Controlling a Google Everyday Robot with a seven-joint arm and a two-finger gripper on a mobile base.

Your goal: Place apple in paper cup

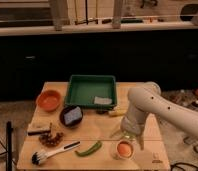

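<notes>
Camera view, starting from the near edge of the desk (154, 156): a brush (51, 154) lies at the left, and a long green vegetable (89, 148) lies beside it. To the right of these stands the paper cup (117, 152), and the apple (125, 148) sits inside its mouth. The gripper (129, 136) hangs just above the cup; it is open. Further back I see a dark bowl (71, 116), an orange bowl (48, 99) and a green tray (91, 89).
</notes>
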